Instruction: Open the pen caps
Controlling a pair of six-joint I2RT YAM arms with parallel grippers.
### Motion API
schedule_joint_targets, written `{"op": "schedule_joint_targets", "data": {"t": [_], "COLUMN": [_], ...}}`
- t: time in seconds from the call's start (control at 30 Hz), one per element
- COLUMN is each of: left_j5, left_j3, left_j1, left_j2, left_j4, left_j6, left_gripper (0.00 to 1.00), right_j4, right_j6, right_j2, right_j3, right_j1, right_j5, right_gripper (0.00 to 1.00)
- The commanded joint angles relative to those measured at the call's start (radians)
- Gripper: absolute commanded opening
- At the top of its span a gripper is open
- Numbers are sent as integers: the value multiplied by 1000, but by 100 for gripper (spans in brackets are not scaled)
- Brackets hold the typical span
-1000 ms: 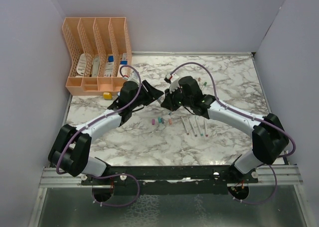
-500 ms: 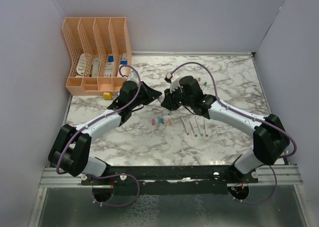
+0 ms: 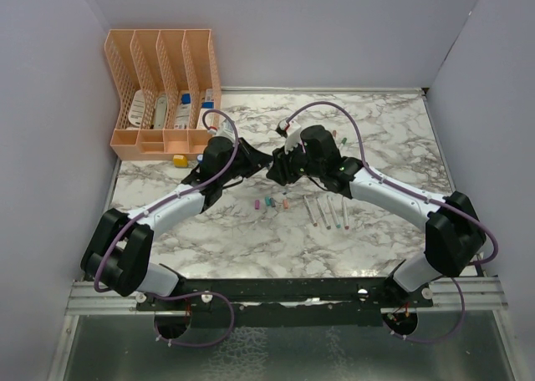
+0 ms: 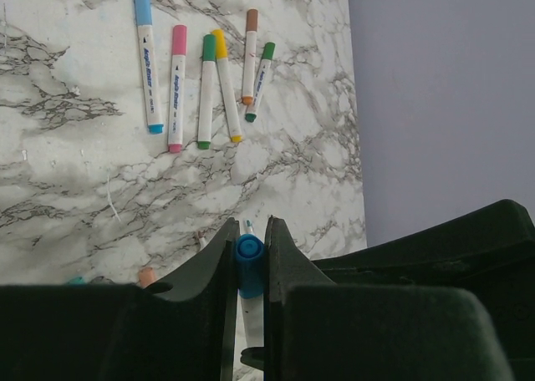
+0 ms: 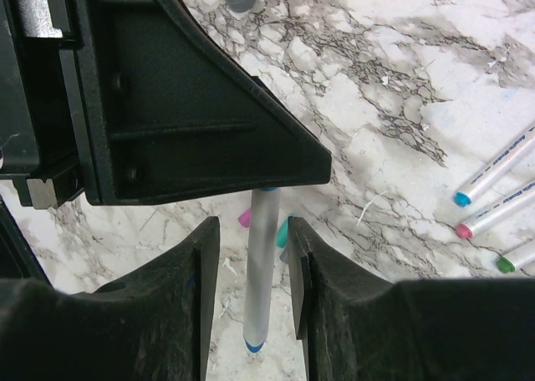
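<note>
Left claw (image 4: pixel 250 231): clamped on the blue cap (image 4: pixel 248 259), held above the desk (image 4: pixel 75 189).
Right claw (image 5: pixel 251 227): fingers apart, flanking the pen (image 5: pixel 262 272) barrel; gaps show on both sides.
Judgement: close the right claw squarely on the barrel, then pull straight along the pen axis, with no sideways bending.
Only the left wrist view shows six capped pens (image 4: pixel 206 97), at 12 o'clock. The top view shows loose caps (image 3: pixel 268 201), at 6 o'clock of the claws.

Rack (image 3: pixel 159 88) at far-left of table (image 3: pixel 251 239); loose caps (image 3: pixel 269 202) mid-table w/ pens (image 3: pixel 323 211) just right.
</note>
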Motion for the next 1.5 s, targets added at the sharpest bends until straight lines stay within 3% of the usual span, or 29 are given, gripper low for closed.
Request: {"op": "schedule_joint_targets", "data": {"t": [0.0,0.27,0.4,0.5,0.67,0.73,0.87,0.9,1.2,1.47], "left_j5": [11,5,5,8,14,14,8,2,-119,-113], "left_j3": [16,18,19,20,23,24,23,20,59,177], "left_j1": [-9,-9,-9,-11,-13,-14,-14,-14,24,120], "left_j2": [-26,-40,-42,-40,-43,-43,-41,-41,-17,61], "left_j4": [36,41,49,57,65,65,65,66,-4,-36], "left_j6": [5,4,3,-2,-9,-10,-7,-7,46,98], "left_gripper": [0,0,0,0,0,0,0,0,0,0], "right_j4": [19,19,17,18,18,15,19,14,-46,-103], "right_j6": [5,4,2,2,3,2,5,6,6,14], "right_j2": [12,22,23,25,38,42,31,27,-53,-190], "right_j3": [33,28,23,22,28,32,26,24,-61,-188], "right_j1": [7,7,7,8,7,7,7,7,7,7], "right_j5": [-28,-29,-30,-32,-35,-34,-34,-32,-12,7], "right_gripper": [36,11,11,22,29,25,3,2,1,1]}}
